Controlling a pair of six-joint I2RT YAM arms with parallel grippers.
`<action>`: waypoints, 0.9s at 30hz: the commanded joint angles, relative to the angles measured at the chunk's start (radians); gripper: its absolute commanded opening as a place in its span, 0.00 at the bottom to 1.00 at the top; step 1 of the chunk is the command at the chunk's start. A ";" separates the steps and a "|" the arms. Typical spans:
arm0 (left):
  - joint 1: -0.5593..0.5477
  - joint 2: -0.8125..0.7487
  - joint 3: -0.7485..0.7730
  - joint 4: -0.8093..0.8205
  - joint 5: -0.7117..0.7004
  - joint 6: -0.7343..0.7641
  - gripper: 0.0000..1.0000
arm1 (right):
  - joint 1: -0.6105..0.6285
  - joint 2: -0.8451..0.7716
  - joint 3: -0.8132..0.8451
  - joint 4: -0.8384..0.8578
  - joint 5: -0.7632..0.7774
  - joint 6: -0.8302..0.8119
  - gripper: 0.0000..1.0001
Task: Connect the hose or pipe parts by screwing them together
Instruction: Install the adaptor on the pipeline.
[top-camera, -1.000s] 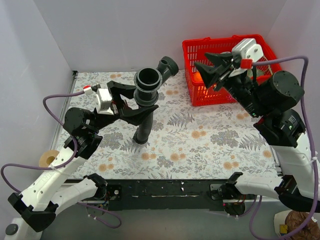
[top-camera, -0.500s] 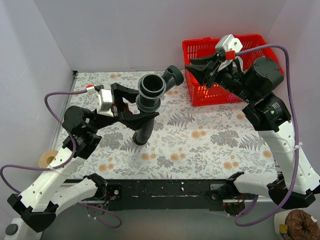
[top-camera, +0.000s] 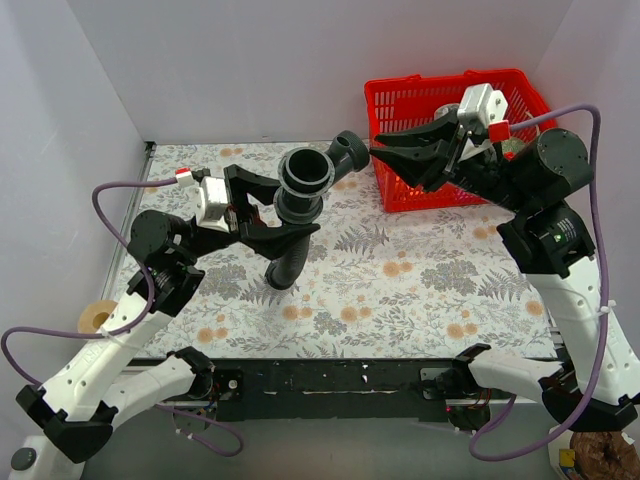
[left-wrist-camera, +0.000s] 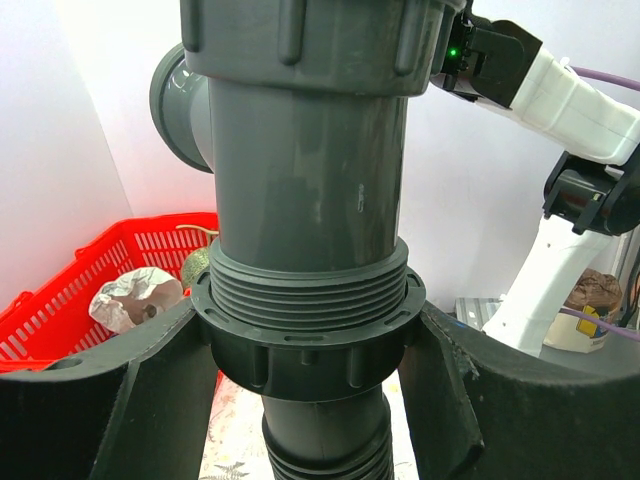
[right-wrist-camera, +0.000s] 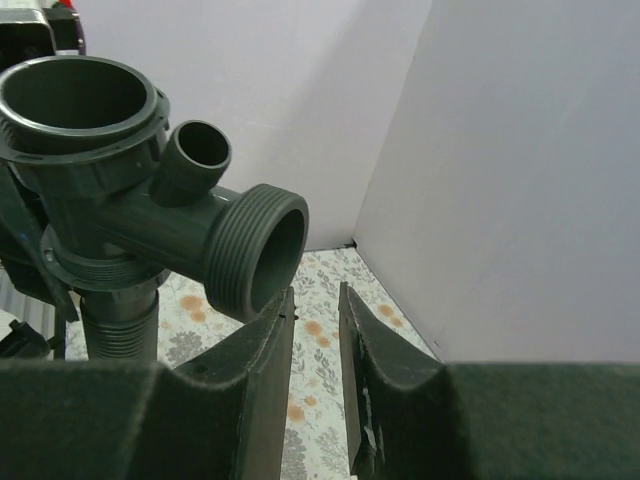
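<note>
Aloft, the left gripper (top-camera: 295, 212) clamps the hose (top-camera: 283, 262) by its collar under the T-fitting (top-camera: 304, 172); the right gripper (right-wrist-camera: 316, 298), narrowly parted and empty, sits just right of the fitting's threaded branch.

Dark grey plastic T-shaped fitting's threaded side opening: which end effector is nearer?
Right. The right end effector sits just beside the threaded side opening; the left end effector clamps the black collar lower down.
</note>
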 joint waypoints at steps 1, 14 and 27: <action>0.009 -0.002 0.037 0.052 0.002 -0.003 0.00 | -0.013 0.003 -0.018 0.101 -0.123 0.059 0.31; 0.009 0.018 0.040 0.081 -0.030 0.015 0.00 | -0.039 -0.014 -0.090 0.173 -0.270 0.161 0.14; 0.009 0.044 0.053 0.092 -0.211 0.093 0.00 | -0.042 -0.068 -0.146 0.175 -0.283 0.209 0.10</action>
